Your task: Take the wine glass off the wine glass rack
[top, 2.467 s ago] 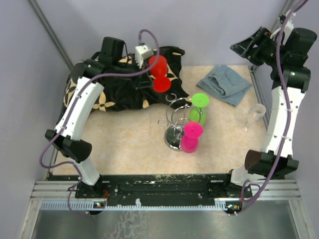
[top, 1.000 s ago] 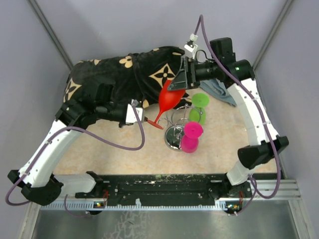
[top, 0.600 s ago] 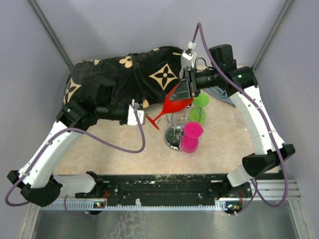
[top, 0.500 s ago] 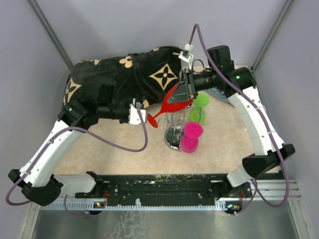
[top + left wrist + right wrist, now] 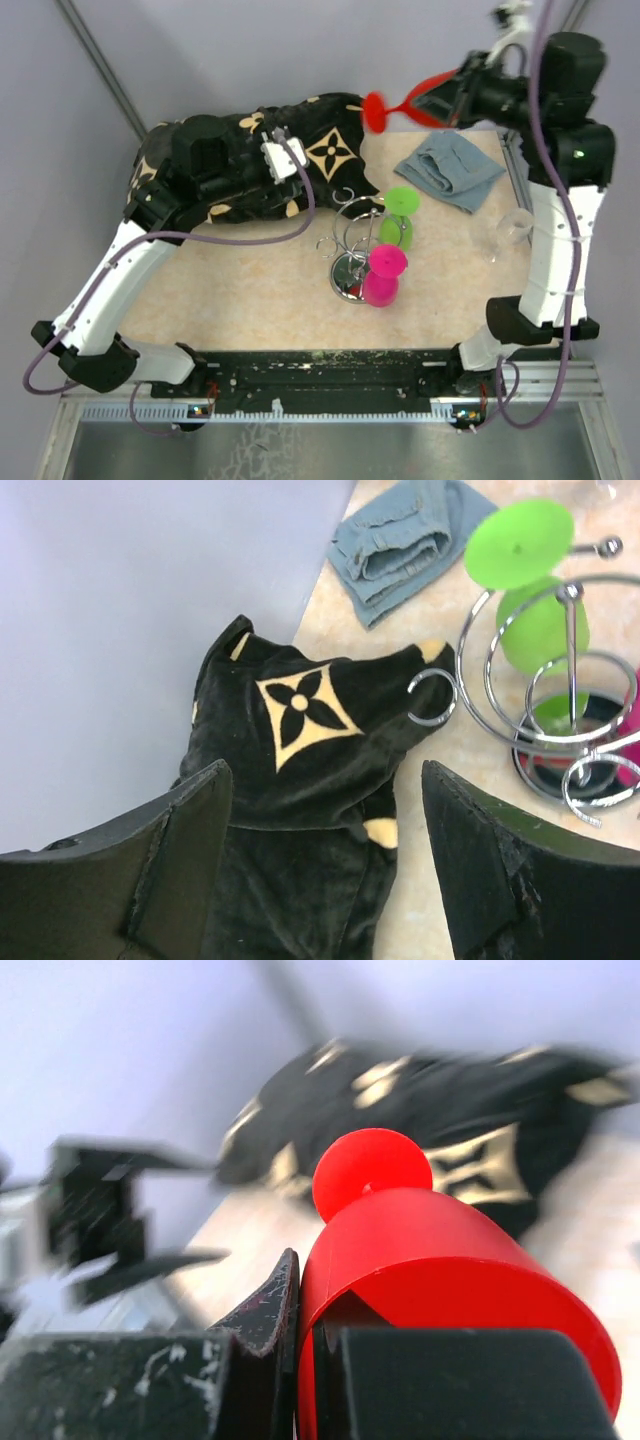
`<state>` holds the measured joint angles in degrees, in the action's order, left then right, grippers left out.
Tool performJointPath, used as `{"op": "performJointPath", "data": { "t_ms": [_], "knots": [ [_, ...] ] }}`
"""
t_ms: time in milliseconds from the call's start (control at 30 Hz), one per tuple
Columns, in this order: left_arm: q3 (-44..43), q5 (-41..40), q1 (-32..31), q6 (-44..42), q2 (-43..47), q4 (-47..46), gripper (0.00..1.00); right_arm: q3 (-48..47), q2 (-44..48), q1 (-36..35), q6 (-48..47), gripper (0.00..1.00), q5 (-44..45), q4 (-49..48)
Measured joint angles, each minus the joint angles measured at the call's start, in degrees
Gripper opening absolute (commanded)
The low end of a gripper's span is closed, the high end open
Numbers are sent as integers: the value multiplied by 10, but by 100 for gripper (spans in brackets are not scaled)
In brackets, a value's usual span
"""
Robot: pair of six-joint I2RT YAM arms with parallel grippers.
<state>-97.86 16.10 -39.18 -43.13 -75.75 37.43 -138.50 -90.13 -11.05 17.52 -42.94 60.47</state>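
Note:
My right gripper [image 5: 452, 98] is raised at the back right, shut on the rim of a red wine glass [image 5: 425, 93]. The glass lies sideways in the air with its foot [image 5: 375, 110] pointing left. In the right wrist view the red wine glass [image 5: 440, 1260] fills the frame, its wall pinched in my right gripper [image 5: 322, 1360]. The wine glass rack [image 5: 348, 245] stands mid-table, with a green glass [image 5: 400, 215] and a pink glass [image 5: 383, 275] on it. My left gripper [image 5: 295, 170] hovers open over the black cloth; in its wrist view the left gripper [image 5: 325, 880] holds nothing.
A black cloth with tan flowers [image 5: 250, 170] lies bunched at the back left. A folded blue cloth [image 5: 450, 165] sits at the back right. A clear glass [image 5: 515, 228] stands near the right edge. The left wrist view shows the rack [image 5: 560, 700] to its right.
The right arm has swung the red glass up and to the back right, away from the rack. The left gripper let go of the glass's foot, opened and drew back over the black cloth.

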Motion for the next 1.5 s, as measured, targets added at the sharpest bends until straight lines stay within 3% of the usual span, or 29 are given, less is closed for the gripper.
{"op": "performJointPath", "data": {
  "t_ms": [133, 300, 467, 667, 933, 1033, 1267, 1500],
  "knots": [
    [-35, -37, 0, 84, -27, -6, 82, -2, 21, 115, 6, 0, 145, -36],
    [-82, -70, 1, 177, -71, 8, 82, 22, 34, 166, -32, 0, 369, -16],
    [-86, -84, 3, 231, -78, 19, 82, 137, 73, 236, -49, 0, 473, 2],
    [-50, -85, 3, 254, -61, 16, 82, 293, 114, 234, -37, 0, 486, -10],
    [-48, -84, 5, 264, -61, 18, 82, 279, 47, 90, -37, 0, 546, -26],
    [-48, -84, 6, 271, -61, 22, 82, 316, 46, 60, -35, 0, 559, -49],
    [-51, -83, 7, 284, -61, 38, 82, 530, 79, 52, -24, 0, 575, -104],
    [-75, -79, 7, 292, -70, 55, 81, 613, 79, 52, -23, 0, 583, -153]
  ]
}}
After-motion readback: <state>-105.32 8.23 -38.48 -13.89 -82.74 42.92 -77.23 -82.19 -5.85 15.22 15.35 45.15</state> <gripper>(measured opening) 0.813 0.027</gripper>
